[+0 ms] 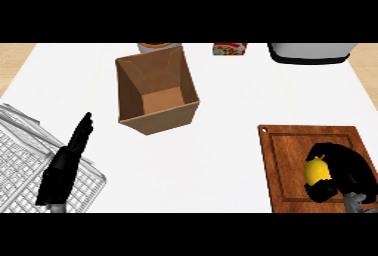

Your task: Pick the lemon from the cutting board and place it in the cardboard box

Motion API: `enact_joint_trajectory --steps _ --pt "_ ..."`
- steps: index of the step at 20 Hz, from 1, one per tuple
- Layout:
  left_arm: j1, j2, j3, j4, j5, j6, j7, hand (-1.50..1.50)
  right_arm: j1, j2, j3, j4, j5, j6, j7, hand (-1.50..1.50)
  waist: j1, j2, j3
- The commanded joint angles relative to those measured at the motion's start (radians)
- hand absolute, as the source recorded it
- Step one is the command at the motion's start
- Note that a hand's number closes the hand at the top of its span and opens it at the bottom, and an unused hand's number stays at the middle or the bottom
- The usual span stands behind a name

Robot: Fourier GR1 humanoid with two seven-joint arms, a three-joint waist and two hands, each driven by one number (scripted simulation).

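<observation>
The lemon (pixel 316 171) is sitting on the wooden cutting board (pixel 295 145) at the lower right of the white table (pixel 221 150), and the right robot hand (pixel 345 172) is curling its black fingers round it, covering the fruit's right side and underside while the yellow left face is showing. The board is lying flat near the table's right edge, with a small hole at its upper left corner.

The open cardboard box (pixel 156 95) is standing well apart from the board, up and to the left, its mouth facing upward and its flaps spread at the far end. Bare table is lying between the board and the box.

The left robot hand (pixel 70 155) is resting at the lower left with its fingers straight, pointing up toward the box and holding nothing. It is overlapping a white wire rack (pixel 29 165) lying at the table's left edge.

Along the far edge, a round container (pixel 156 46) is peeking just behind the box, a small red and white carton (pixel 229 49) is standing to its right, and a grey appliance (pixel 310 52) is sitting at the far right corner. Pale wooden flooring is showing beyond the table at both sides.
</observation>
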State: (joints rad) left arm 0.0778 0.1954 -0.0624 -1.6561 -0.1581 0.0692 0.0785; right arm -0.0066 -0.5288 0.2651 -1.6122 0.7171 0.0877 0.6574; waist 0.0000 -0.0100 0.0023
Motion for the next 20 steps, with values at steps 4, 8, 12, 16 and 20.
enact_joint_trajectory --steps 4,8,12,16,20 --pt "-0.059 -0.001 0.057 0.097 -0.029 0.034 0.015 0.0 0.019 0.071 0.034 -0.061 0.162 -0.085 0.066 1.5 -0.005 0.01 -0.003" --pt "-0.021 0.028 0.081 0.055 0.004 0.011 0.023 0.0 0.003 0.274 0.261 -0.172 0.39 -0.066 0.392 1.5 -0.002 0.007 -0.004" --pt "-0.041 0.016 0.071 0.057 -0.014 0.023 0.031 0.0 -0.01 0.3 0.344 -0.266 0.544 0.021 0.507 1.5 -0.007 0.007 -0.004" --pt "-0.058 0.008 0.076 0.117 -0.027 0.029 -0.004 0.0 -0.057 0.386 0.346 -0.324 0.59 0.068 0.526 1.5 -0.006 0.009 -0.003" --pt "-0.012 0.016 0.066 0.031 -0.012 0.014 0.026 0.0 -0.08 0.43 0.397 -0.457 0.613 -0.042 0.422 1.5 -0.003 0.006 -0.003"
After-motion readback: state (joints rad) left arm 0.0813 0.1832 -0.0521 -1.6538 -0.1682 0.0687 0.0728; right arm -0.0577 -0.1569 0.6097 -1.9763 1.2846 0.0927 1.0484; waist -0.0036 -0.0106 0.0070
